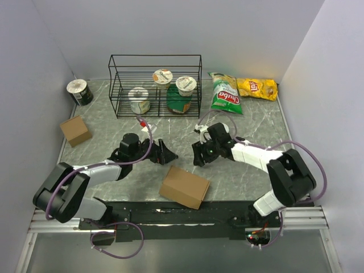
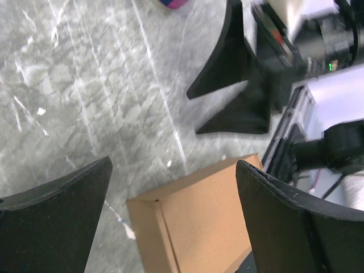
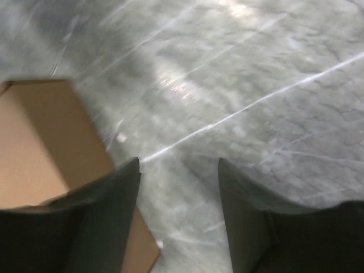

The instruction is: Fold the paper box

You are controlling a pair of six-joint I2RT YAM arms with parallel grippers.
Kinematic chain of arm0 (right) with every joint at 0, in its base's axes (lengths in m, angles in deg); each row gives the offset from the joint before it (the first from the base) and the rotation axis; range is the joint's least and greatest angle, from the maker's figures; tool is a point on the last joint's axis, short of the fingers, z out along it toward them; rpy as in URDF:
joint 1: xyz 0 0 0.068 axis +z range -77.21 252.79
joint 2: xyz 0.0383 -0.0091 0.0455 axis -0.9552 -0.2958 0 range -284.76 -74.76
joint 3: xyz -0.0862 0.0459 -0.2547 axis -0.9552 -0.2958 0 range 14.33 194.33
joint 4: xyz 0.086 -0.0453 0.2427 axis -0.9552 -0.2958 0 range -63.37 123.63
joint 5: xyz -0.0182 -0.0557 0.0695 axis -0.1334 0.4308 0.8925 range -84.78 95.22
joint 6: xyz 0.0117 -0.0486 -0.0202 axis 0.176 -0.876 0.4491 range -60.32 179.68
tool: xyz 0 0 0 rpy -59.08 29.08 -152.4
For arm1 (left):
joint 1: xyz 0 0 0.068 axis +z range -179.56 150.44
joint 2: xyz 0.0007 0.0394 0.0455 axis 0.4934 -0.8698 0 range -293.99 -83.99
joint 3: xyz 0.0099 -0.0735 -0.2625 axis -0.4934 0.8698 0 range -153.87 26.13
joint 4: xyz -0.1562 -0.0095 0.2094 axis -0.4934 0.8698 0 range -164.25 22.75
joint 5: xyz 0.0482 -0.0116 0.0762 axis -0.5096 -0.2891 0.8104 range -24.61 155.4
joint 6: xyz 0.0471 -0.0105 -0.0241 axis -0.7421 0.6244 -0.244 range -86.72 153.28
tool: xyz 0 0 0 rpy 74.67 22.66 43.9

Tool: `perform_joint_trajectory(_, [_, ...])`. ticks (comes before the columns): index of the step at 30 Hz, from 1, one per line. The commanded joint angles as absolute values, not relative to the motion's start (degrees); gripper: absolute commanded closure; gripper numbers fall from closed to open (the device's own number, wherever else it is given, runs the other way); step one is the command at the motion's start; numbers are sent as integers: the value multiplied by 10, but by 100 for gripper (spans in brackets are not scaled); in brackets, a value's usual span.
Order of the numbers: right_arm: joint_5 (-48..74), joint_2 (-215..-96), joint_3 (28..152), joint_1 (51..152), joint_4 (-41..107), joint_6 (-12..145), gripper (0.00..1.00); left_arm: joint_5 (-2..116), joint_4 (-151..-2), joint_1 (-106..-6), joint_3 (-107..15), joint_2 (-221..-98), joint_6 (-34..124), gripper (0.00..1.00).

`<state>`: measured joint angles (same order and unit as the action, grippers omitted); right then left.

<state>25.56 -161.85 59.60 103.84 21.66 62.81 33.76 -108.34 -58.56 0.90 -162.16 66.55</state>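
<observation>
Grey marbled table (image 1: 259,133), pale walls on three sides; two arms reaching inward from the near edge.

Paper box (image 1: 183,187): plain brown, unprinted, closed up as an oblong carton; lies askew near the near edge, between the two arms, touched by neither.

Left gripper (image 1: 168,153): jaws spread wide, nothing between them; hangs just behind the carton, whose corner shows below its fingers in the left wrist view.

Right gripper (image 1: 198,154): jaws apart at a moderate gap, only bare table between them; the carton sits off to one side in the right wrist view.

Back of table: black wire rack (image 1: 154,60) holding three foil-lidded cups (image 1: 162,78) and a green jar (image 1: 179,102), labels too small to read; green snack bag (image 1: 225,94), white lettering not legible for certain; yellow bag (image 1: 257,88) with the Lay's logo; dark can (image 1: 79,91) in the far left corner; small squarish cardboard box (image 1: 75,130) at the left edge.
</observation>
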Motion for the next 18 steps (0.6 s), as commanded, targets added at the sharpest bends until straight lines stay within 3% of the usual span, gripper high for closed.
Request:
perform_joint_trajectory(1, [336, -1531, 574, 1044, 247, 586, 20, 311, -1188, -534, 19, -1617, 735, 4])
perform_joint_trajectory(3, [352, -1524, 575, 1051, 237, 588, 20, 301, -1230, -503, 27, -1608, 760, 4])
perform_joint_trajectory(8, [355, -1511, 563, 1077, 231, 627, 18, 308, -1154, -493, 14, -1563, 714, 4])
perform_joint_trajectory(9, [337, -1498, 556, 1097, 228, 627, 15, 312, -1130, -491, 16, -1555, 702, 4])
perform_joint_trajectory(15, [73, -1428, 577, 1255, 141, 604, 8, 328, -1077, -463, 32, -1503, 687, 4])
perform_joint_trajectory(18, [11, -1429, 595, 1294, 128, 617, 6, 338, -1063, -462, 39, -1488, 681, 4])
